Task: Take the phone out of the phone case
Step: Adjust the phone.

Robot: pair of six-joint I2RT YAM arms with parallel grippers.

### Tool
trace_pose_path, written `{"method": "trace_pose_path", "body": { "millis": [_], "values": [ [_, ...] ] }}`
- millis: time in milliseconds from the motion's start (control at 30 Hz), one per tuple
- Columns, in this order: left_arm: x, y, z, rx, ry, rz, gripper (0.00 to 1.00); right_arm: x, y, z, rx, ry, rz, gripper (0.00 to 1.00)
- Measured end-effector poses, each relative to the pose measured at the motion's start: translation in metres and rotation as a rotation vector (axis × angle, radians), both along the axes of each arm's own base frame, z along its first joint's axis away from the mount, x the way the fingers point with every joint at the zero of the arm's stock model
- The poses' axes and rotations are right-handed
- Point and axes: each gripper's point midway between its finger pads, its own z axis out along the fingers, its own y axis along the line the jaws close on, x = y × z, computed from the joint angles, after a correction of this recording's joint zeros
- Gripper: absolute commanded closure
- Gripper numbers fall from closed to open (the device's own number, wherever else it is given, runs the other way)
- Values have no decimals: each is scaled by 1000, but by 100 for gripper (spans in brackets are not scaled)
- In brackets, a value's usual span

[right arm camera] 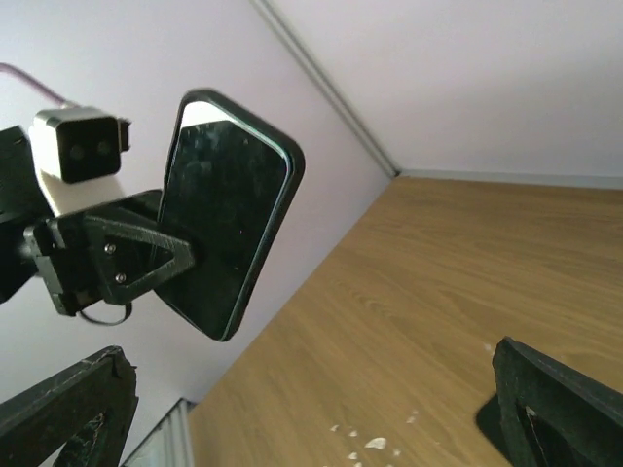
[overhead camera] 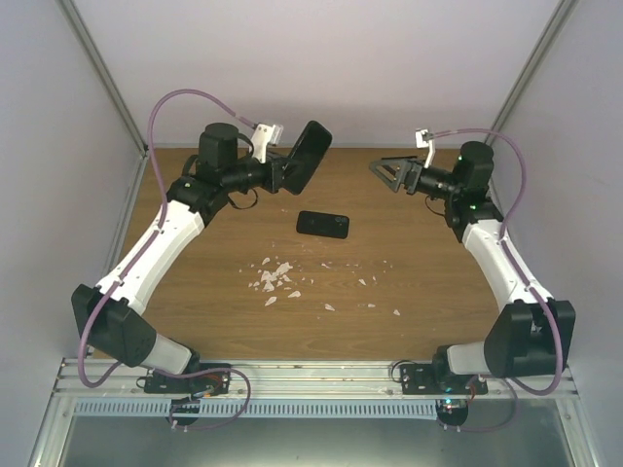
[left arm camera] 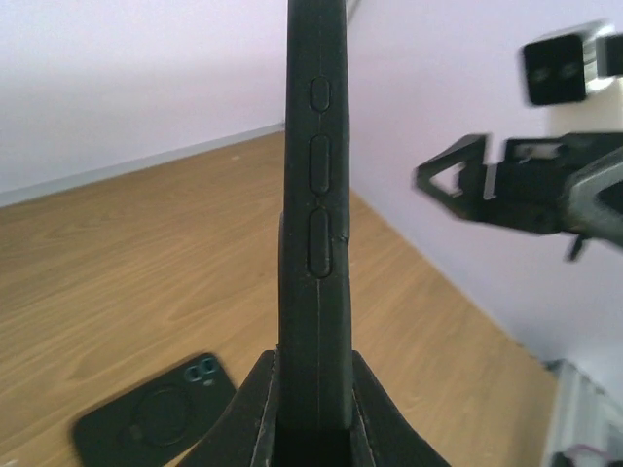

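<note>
My left gripper is shut on the lower end of a phone in a dark case and holds it up in the air above the back of the table, near the middle. The left wrist view shows the case's edge with its side buttons between my fingers. The right wrist view shows its glossy black screen. My right gripper is open and empty, in the air to the right of the phone and pointing at it, well apart; its fingers stand wide.
A second dark, phone-shaped item lies flat on the wooden table, back up with camera lenses showing. I cannot tell whether it is a phone or an empty case. White crumbs are scattered nearer the front.
</note>
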Motion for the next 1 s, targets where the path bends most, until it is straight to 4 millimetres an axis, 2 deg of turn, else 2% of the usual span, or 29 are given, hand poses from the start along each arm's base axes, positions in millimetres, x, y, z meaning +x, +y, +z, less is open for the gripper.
{"method": "trace_pose_path", "body": {
  "millis": [133, 300, 433, 667, 1000],
  "values": [
    [-9, -10, 20, -144, 39, -88, 100, -8, 21, 6, 35, 15, 59, 4],
    [-24, -21, 34, -283, 84, -195, 100, -7, 30, 9, 94, 58, 89, 11],
    [-31, -25, 36, -337, 118, -241, 100, -11, 41, 11, 145, 89, 137, 17],
    [-37, -29, 39, -395, 147, -286, 100, -23, 60, 27, 205, 82, 230, 24],
    [-40, -31, 32, -443, 204, -303, 100, -32, 76, 36, 249, 87, 293, 46]
  ]
}}
